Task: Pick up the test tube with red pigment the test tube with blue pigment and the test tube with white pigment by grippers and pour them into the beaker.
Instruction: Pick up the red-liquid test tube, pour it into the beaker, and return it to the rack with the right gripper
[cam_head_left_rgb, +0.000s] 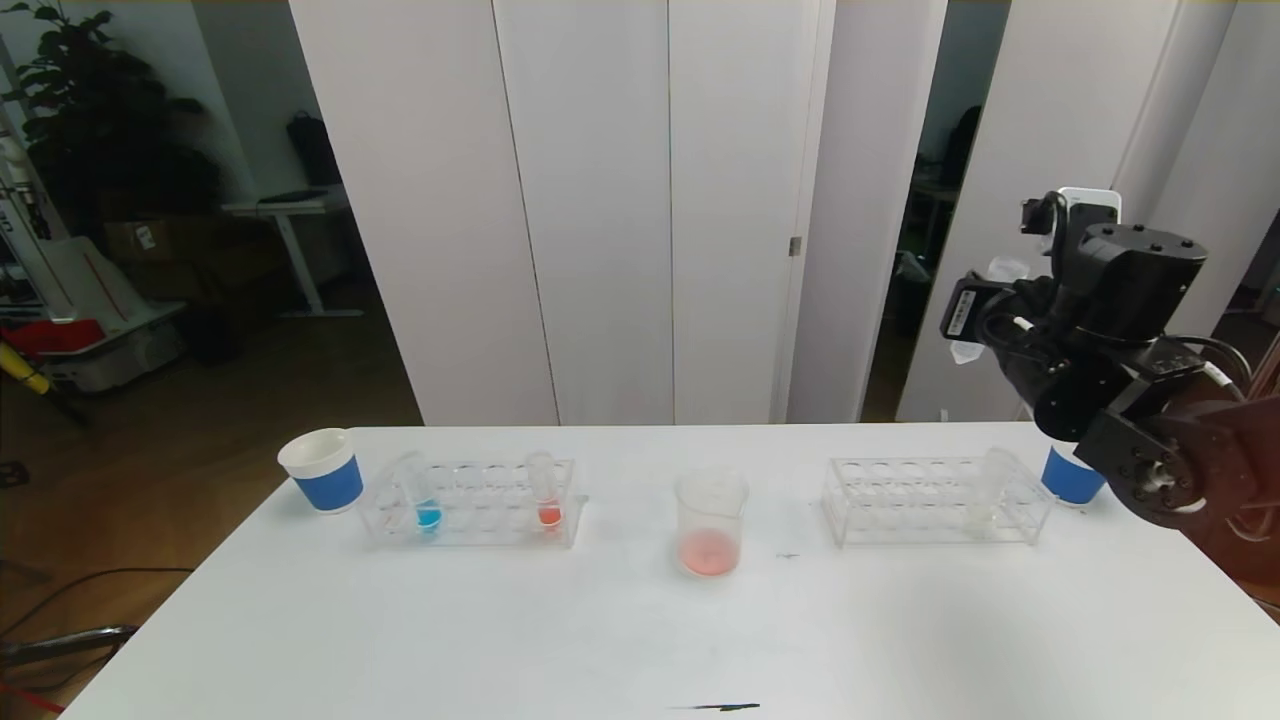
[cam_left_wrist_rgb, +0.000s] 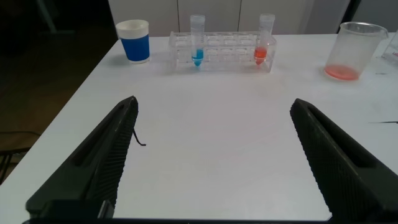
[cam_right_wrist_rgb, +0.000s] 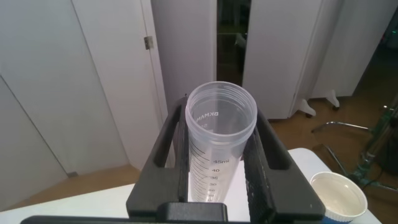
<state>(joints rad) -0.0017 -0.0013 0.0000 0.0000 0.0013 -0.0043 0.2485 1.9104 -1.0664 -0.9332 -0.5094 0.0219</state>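
Observation:
The beaker stands mid-table with a shallow pink-red pool in its bottom. In the left rack the test tube with blue pigment and the test tube with red pigment stand upright. A pale tube, seemingly the test tube with white pigment, stands in the right rack. My right gripper is raised high at the right, shut on a clear graduated tube that looks empty. My left gripper hangs open over bare tabletop, short of the left rack and out of the head view.
One blue paper cup stands left of the left rack, and another blue paper cup stands behind the right arm beside the right rack. White panels rise behind the table's far edge. A small dark mark lies near the front edge.

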